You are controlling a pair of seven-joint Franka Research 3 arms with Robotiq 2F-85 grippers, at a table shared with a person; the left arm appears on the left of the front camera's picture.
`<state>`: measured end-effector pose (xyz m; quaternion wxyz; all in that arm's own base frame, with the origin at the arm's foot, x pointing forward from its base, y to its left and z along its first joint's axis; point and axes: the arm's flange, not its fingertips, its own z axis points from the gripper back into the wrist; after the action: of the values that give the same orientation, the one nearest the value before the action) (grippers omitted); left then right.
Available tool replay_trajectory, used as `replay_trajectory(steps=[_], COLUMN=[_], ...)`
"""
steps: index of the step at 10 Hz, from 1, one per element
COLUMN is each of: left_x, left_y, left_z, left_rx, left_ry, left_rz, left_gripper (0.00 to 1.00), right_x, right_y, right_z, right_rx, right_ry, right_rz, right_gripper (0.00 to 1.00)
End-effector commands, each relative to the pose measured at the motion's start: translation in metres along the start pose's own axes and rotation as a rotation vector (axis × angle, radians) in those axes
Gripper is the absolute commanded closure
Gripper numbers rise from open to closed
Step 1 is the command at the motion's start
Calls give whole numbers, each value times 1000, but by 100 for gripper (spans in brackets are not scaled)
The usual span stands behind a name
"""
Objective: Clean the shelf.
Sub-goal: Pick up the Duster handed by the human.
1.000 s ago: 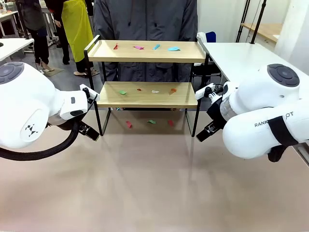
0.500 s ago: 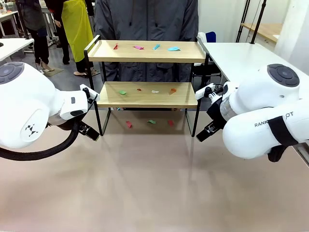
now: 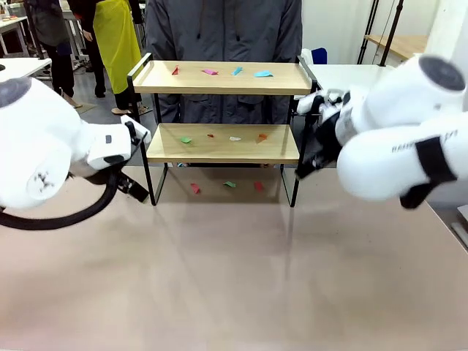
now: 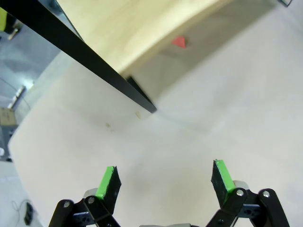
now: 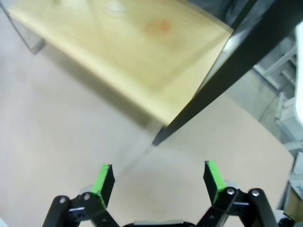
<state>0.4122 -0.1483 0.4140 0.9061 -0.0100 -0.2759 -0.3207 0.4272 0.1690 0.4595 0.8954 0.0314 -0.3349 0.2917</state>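
Beige work surface (image 3: 234, 278) fills the foreground, and a person in a dark grey coat (image 3: 219, 29) stands at its far edge. Two bulky white arms come in from either side, both turned inward. The left hand (image 3: 139, 162) hovers just outside the left legs of the shelf (image 3: 223, 88). Seen from its wrist, the left hand (image 4: 165, 177) has its green-padded fingers spread wide and holds nothing, with a black leg of the shelf (image 4: 142, 28) crossing ahead of it. The right hand (image 3: 311, 139) hangs close to the right end of the shelf, level with the lower board. Its wrist view shows the right hand (image 5: 158, 177) equally wide open and empty, facing a corner of the shelf (image 5: 118, 61). The shelf stands upright at the far middle of the surface, its long axis running left to right. It has two pale wooden boards in a thin black frame with raised end rails. Small coloured paper scraps (image 3: 237, 71) dot the top board, others lie on the lower board (image 3: 186, 139), and a few (image 3: 195, 188) rest on the surface underneath
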Motion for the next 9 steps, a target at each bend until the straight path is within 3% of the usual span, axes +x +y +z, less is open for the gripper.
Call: replay_trajectory(steps=[1, 5, 7, 9], left_x=[15, -14, -29, -37], left_y=[47, 164, 200, 221], left_z=[51, 82, 80, 65], left_rx=[-114, -470, -500, -524], left_ry=[-16, -187, -263, -326], left_rz=[-80, -326, -407, -402], left_gripper=[0, 0, 0, 0], right_x=[18, -14, -43, -73], right_y=[-42, -156, -214, -260], right_z=[27, 51, 42, 18], right_rx=[99, 261, 375, 468], right_ry=[-39, -168, -244, -343], right_rz=[-23, 24, 91, 99], right_gripper=[0, 0, 0, 0])
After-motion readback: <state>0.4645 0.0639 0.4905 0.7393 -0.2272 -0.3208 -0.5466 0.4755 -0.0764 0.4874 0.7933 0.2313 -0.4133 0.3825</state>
